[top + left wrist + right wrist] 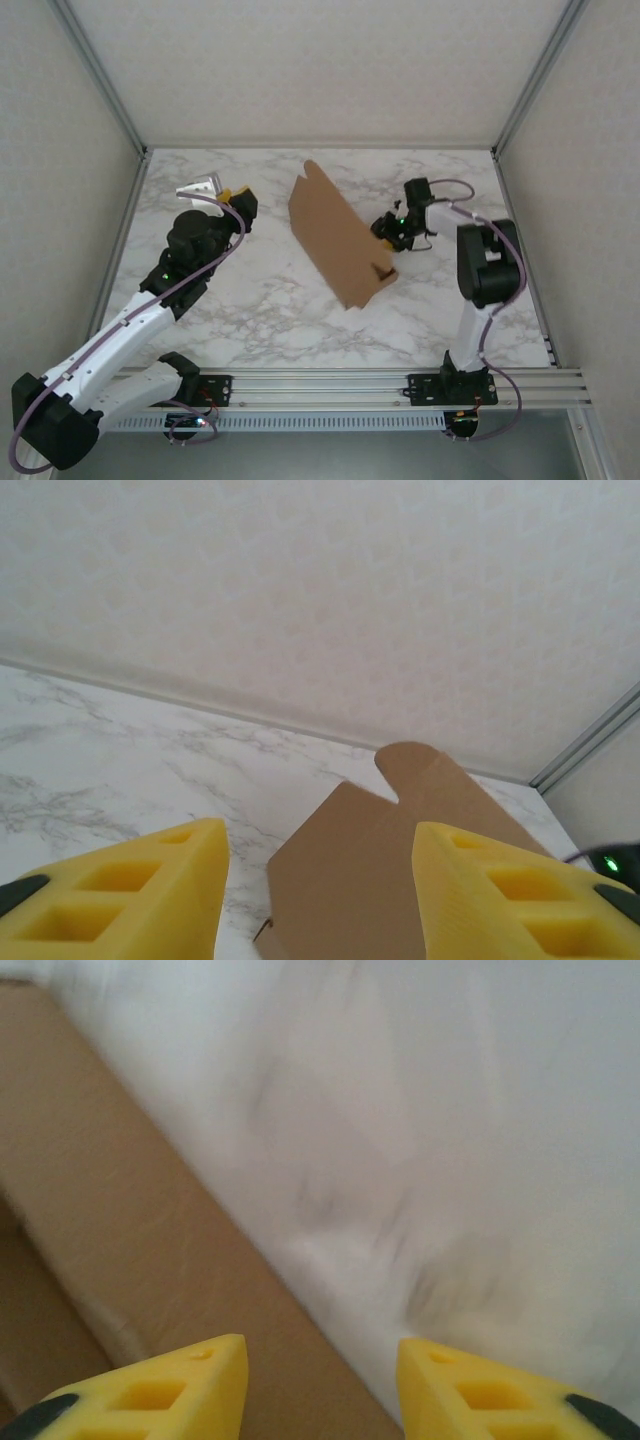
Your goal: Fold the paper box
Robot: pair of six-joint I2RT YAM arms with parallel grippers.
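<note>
The paper box (340, 240) is a plain brown cardboard piece in the middle of the marble table, one long panel raised at a slant, with a rounded tab at its far end. My left gripper (238, 196) hovers to its left, apart from it. In the left wrist view, that gripper (320, 905) is open, and the box (400, 860) lies beyond its yellow fingers (130, 895). My right gripper (386, 228) sits at the box's right edge. Its wrist view is blurred and shows it (320, 1390) open just over the edge of the box (120, 1220), pinching nothing.
White walls and aluminium frame posts (110, 80) close in the table (250, 300) on three sides. A metal rail (330, 385) carrying both arm bases runs along the near edge. Bare marble lies in front of the box and at the back.
</note>
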